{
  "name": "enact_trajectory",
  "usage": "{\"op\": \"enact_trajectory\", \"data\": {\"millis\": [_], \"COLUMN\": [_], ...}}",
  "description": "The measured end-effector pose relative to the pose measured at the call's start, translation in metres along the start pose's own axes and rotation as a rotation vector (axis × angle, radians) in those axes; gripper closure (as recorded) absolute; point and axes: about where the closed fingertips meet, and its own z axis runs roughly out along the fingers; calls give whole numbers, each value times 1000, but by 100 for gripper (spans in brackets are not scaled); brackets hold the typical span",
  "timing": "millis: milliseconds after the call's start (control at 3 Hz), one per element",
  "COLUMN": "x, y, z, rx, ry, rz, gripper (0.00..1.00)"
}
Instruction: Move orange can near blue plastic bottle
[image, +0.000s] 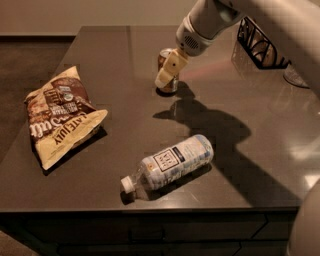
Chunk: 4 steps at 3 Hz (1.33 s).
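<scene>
- The gripper (164, 80) overlaps the front of the orange can (173, 84), far back on the table (115, 55); it is open, not gripping.
- One can, one blue plastic bottle (172, 161), one chip bag (62, 117).
- The can stands upright, orange-gold; the bottle lies on its side, well apart.
</scene>
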Motion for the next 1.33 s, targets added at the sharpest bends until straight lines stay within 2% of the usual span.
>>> {"op": "enact_trajectory", "data": {"millis": [333,1000,1333], "x": [-19,-29,-30], "y": [-7,-15,-5], "z": [25,36,26], "rx": [-9,-26,-53], "ry": [-21,-27,-40], "rz": [30,36,14], "gripper": [1,46,70]}}
